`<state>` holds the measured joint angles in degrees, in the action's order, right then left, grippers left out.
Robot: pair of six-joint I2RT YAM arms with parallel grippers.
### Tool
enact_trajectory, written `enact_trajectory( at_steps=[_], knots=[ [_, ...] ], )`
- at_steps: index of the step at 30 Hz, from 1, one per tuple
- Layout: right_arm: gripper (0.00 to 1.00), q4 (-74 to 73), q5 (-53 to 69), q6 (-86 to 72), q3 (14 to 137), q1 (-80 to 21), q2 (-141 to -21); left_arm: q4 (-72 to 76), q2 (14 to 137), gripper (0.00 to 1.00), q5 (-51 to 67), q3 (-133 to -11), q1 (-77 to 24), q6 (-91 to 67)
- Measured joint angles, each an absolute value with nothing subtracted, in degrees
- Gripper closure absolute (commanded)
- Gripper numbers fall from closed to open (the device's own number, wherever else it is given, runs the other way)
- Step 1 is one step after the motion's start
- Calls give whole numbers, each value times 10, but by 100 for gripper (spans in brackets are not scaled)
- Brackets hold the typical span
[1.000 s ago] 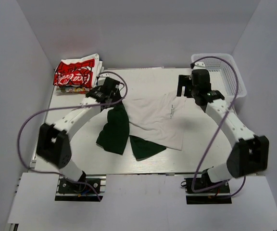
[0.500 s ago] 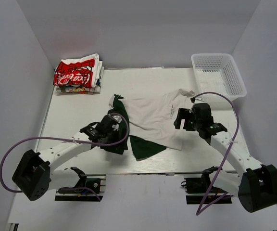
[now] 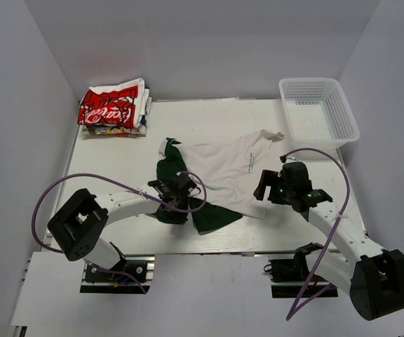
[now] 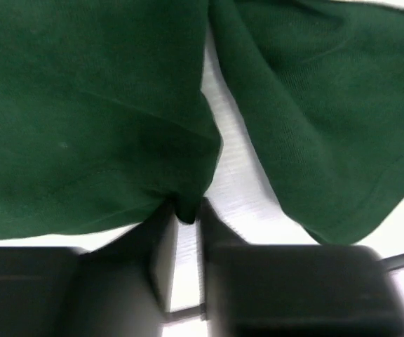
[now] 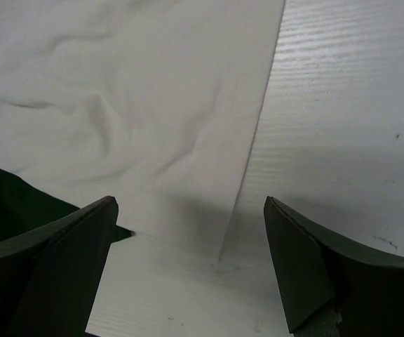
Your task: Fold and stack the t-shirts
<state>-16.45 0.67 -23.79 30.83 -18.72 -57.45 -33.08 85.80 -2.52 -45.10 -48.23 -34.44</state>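
Note:
A white t-shirt (image 3: pixel 223 165) with dark green sleeves lies spread in the middle of the table. My left gripper (image 3: pixel 179 205) sits at the near end of the left green sleeve (image 3: pixel 167 175). In the left wrist view its jaws (image 4: pixel 186 210) are shut on a pinch of that green sleeve (image 4: pixel 90 119), and the other green sleeve (image 4: pixel 314 119) lies to the right. My right gripper (image 3: pixel 264 188) hovers open over the shirt's near right corner. The white hem corner (image 5: pixel 216 246) lies between its fingers (image 5: pixel 83 239). A stack of folded t-shirts (image 3: pixel 114 109), the top one white with red print, sits at the far left.
A white mesh basket (image 3: pixel 319 109) stands at the far right corner. Purple cables loop off both arms. Grey walls close in the table on the left, right and back.
My left arm pulled back from the far side to the near end of the green sleeve and its jaws closed on it. My right arm moved from beside the basket to the shirt's near right corner.

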Motion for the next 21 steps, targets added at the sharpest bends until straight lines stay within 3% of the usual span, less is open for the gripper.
enact_trajectory(
  at_steps=[1,3,13,21],
  knots=[
    [10,-169,6,-240,305,-187,-572,-336,861,90,-37,-455,-487,-345],
    [10,-179,6,-245,302,-187,-569,-342,865,100,-56,-458,-495,-348],
    [10,-187,36,-254,290,-188,-599,-359,872,100,-102,-482,-514,-354],
    [10,-195,62,-265,262,-192,-611,-279,703,100,-127,-482,-506,-338]
  ],
)
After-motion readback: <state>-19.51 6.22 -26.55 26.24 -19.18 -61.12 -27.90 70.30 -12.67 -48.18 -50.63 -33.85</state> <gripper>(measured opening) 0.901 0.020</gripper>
